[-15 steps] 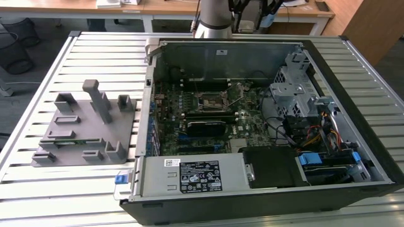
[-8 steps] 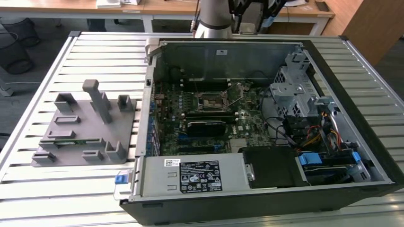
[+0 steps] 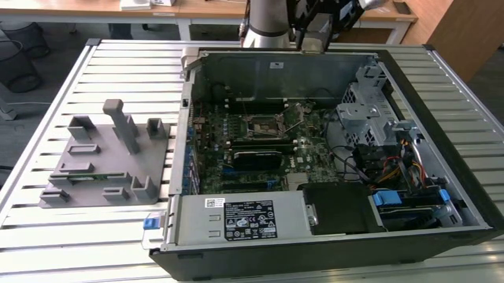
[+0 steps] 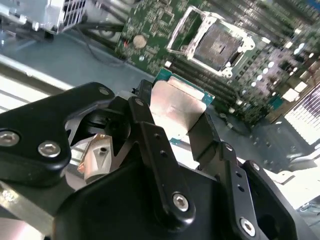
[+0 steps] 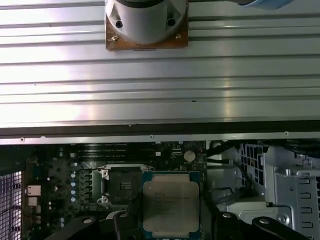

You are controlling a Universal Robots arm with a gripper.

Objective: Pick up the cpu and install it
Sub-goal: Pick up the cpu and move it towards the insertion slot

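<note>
**Hand and cpu.** The hand (image 4: pixel 176 120) is closed on the cpu (image 5: pixel 171 202). Its black fingers (image 4: pixel 205 131) clamp two opposite edges of the chip, and the silver top faces up. The cpu hangs clear above the green board (image 5: pixel 65 170), with nothing touching its underside. In the first wrist view it overlaps one edge of the socket (image 5: pixel 120 187).

**Socket.** The socket stands open and its metal frame (image 4: pixel 187 25) is lifted.

**Edges and clearance.**
- The computer case (image 3: pixel 315 259) lies open-side up on the slatted tabletop (image 3: pixel 118 59).
- In the exterior view the arm (image 3: pixel 264 23) stands at the case's far wall.
- The steel drive cage (image 3: pixel 362 112) rises near the socket on the exterior view's right, with loose cables beside it.
- The room directly above the socket is open.
- The grey holder block (image 3: pixel 102 159) sits on the tabletop, well apart from the case on the exterior view's left.

**Labels.**
- A black-and-white label (image 3: pixel 250 219) lies on the metal box at the near wall.
- A small white sticker (image 3: pixel 214 202) sits beside it.
- The cpu top carries faint lines of print.
</note>
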